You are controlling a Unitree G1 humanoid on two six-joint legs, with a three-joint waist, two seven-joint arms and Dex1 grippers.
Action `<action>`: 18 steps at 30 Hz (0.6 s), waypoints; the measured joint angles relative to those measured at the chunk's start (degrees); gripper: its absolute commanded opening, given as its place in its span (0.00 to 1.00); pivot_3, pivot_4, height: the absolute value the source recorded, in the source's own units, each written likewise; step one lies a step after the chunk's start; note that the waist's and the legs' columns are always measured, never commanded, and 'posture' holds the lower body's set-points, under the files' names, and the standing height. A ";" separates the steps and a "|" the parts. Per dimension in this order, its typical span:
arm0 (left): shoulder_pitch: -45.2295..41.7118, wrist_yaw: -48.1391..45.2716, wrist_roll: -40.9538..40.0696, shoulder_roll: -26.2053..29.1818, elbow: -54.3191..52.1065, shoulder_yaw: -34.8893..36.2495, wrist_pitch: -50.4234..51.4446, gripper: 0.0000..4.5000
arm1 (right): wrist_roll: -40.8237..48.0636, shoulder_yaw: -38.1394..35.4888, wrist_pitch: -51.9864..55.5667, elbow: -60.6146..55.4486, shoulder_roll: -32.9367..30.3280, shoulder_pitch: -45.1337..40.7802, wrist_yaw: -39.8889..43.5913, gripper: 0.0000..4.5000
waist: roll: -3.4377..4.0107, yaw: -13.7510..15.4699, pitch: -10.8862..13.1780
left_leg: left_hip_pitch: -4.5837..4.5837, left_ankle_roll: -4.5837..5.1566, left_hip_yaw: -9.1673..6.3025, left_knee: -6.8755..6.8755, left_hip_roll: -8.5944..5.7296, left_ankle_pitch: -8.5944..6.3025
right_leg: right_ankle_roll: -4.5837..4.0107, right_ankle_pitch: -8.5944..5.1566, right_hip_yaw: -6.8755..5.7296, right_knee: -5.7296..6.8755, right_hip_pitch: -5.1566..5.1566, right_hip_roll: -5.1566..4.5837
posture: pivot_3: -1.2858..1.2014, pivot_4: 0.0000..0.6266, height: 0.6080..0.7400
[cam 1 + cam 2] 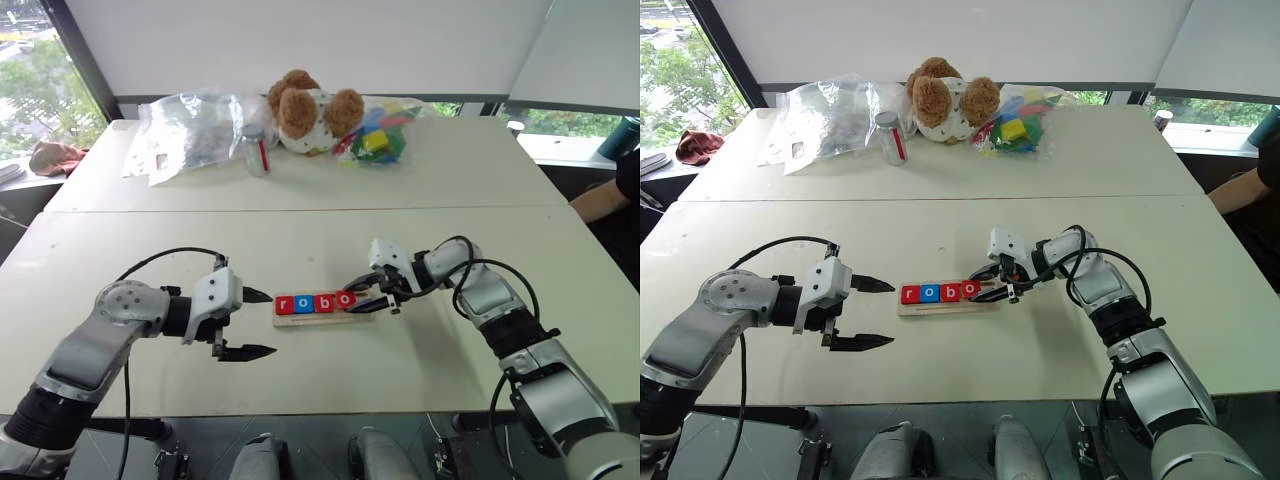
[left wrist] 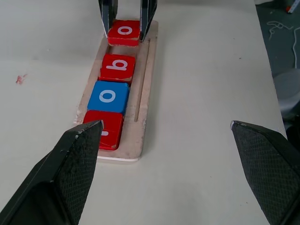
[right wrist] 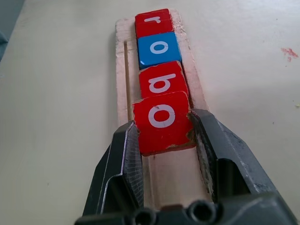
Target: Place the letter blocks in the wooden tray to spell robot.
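The wooden tray (image 1: 310, 320) lies on the table between my two grippers. Three letter blocks sit in it in a row: a red "r" (image 1: 284, 304), a blue "o" (image 1: 304, 303) and a red "b" (image 1: 324, 302). My right gripper (image 3: 164, 136) is shut on a red "o" block (image 3: 161, 119), which it holds tilted over the tray's groove just past the "b". My left gripper (image 1: 268, 323) stands open at the tray's "r" end, a little off it, with nothing between its fingers (image 2: 77, 154).
At the back of the table are a brown teddy bear (image 1: 305, 110), a clear plastic bag (image 1: 190, 135), a small jar (image 1: 256, 150) and a bag of coloured toy blocks (image 1: 375, 140). A person's arm (image 1: 605, 200) rests at the far right edge.
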 measured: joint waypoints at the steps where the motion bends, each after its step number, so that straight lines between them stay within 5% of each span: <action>1: 0.00 0.15 0.02 -0.17 0.01 0.00 -0.10 1.00 | -0.47 0.01 -0.35 0.55 0.13 -0.09 0.01 0.25 | 0.00 0.03 0.00 | 0.00 0.00 0.00 0.00 0.00 0.00 | 0.00 0.00 0.00 0.00 0.00 0.00 | 0.52 0.24 1.00; 18: -1.60 2.58 0.06 -2.85 0.06 -0.04 -0.10 1.00 | -3.16 0.39 -2.72 3.29 3.03 -1.50 -1.06 0.25 | 0.00 -0.10 0.00 | 0.00 -0.09 0.01 0.00 0.01 0.05 | 0.00 0.00 0.01 0.04 -0.01 0.00 | 0.52 0.24 1.00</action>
